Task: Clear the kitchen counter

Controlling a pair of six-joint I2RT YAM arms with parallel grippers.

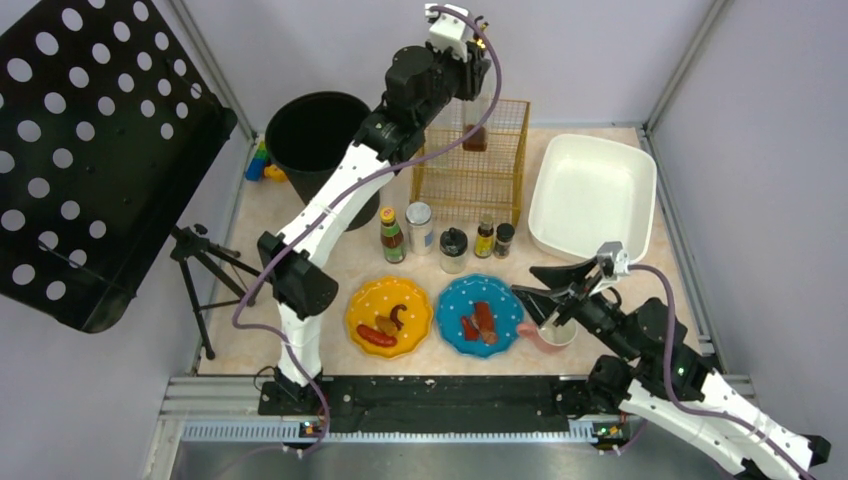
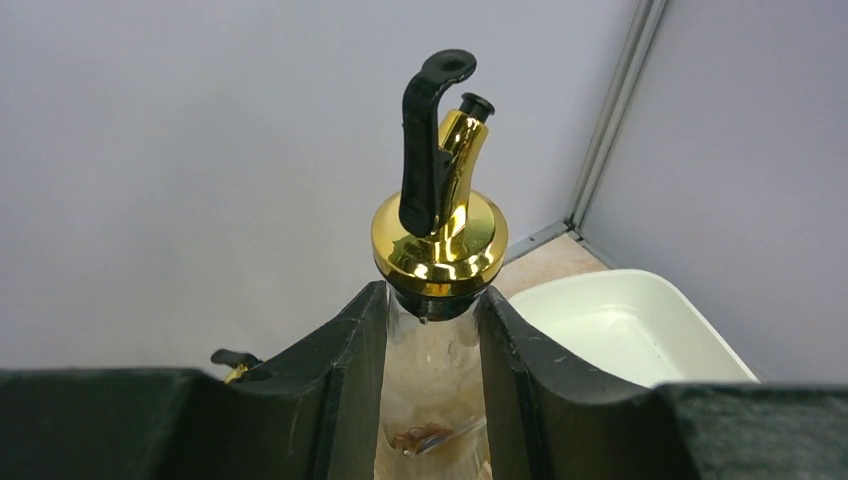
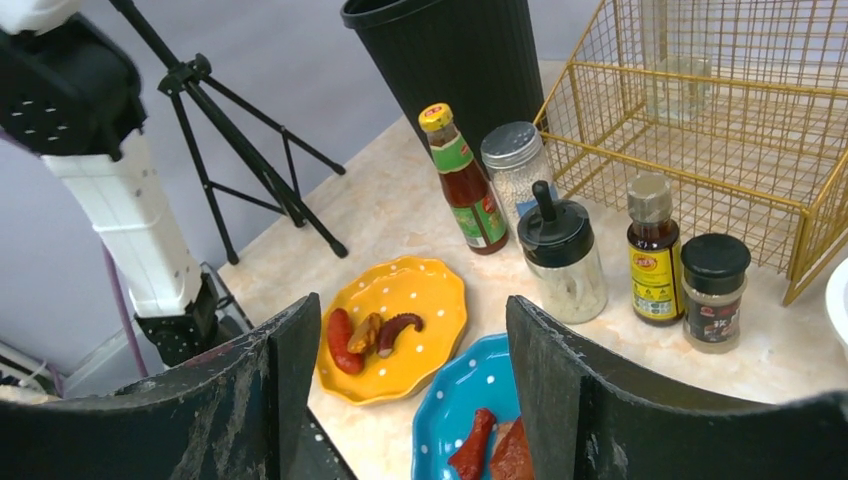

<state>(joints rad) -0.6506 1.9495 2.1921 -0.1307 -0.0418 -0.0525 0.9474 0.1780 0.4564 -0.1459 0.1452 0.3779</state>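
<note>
Left gripper: you have it clamped on the neck of the glass pourer bottle, high over the wire basket. Right gripper: jaws wide, holding nothing, at the blue plate. Kitchen counter lies below both.

Bright even light, soft shadows, sharp focus

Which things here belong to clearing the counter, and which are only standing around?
For the job: counter, glass bottle in the left gripper, sauce bottle, yellow plate, blue plate, pink mug, wire basket, white tub, black bin.
Only standing around: tripod, black panel with holes.
</note>
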